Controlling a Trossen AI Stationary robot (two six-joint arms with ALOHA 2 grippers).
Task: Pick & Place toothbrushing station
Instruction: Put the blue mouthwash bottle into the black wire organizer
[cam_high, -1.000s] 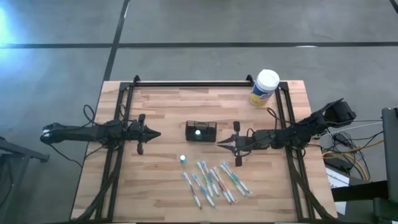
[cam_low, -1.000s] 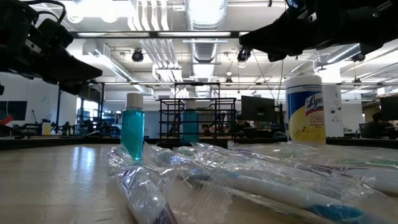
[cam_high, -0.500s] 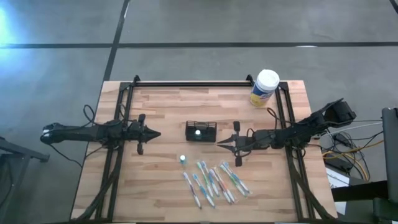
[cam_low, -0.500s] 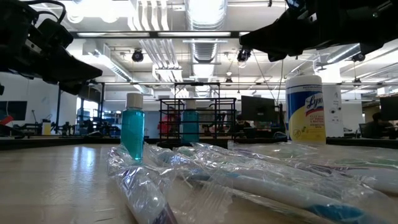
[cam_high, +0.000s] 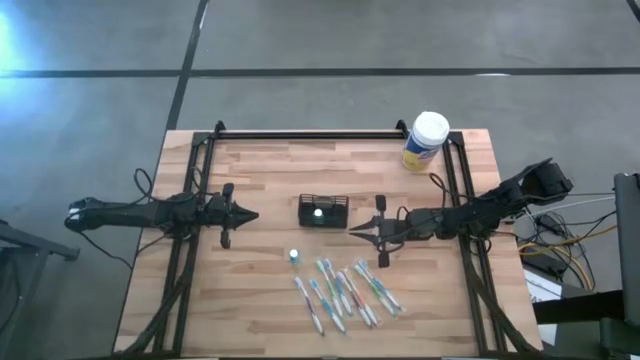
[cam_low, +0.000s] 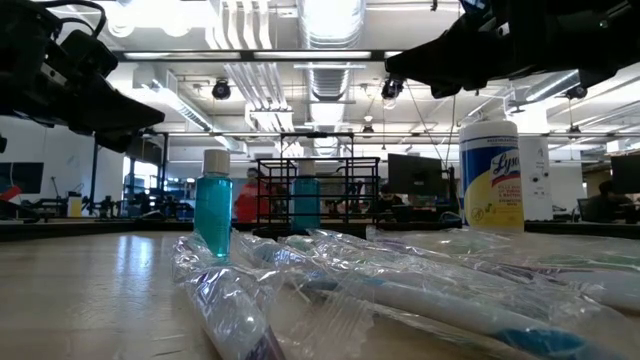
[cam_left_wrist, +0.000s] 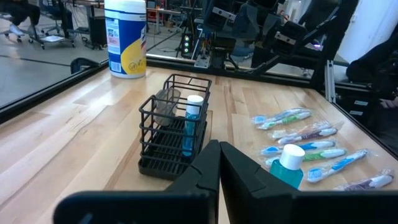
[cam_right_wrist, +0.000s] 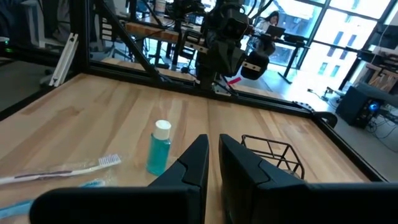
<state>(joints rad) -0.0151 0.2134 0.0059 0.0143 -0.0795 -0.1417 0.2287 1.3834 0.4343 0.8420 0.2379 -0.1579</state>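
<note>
The toothbrushing station is a small black wire holder (cam_high: 323, 211) standing on its base at the middle of the wooden table. It also shows in the left wrist view (cam_left_wrist: 168, 134) and the right wrist view (cam_right_wrist: 273, 155). A blue bottle with a white cap (cam_left_wrist: 193, 124) stands inside it. A second blue bottle (cam_high: 294, 256) stands on the table in front of the holder. Several wrapped toothbrushes (cam_high: 345, 292) lie near the front edge. My left gripper (cam_high: 252, 215) hovers shut left of the holder. My right gripper (cam_high: 352, 230) hovers shut right of it. Both are empty.
A white-lidded, yellow-labelled canister (cam_high: 426, 140) stands at the table's far right corner. Black frame rails (cam_high: 300, 134) run along the far edge and down both sides. Bare wood lies between the holder and the far rail.
Neither arm and nothing on the table has moved. Far behind the table, a person in red has walked toward the left in the low view.
</note>
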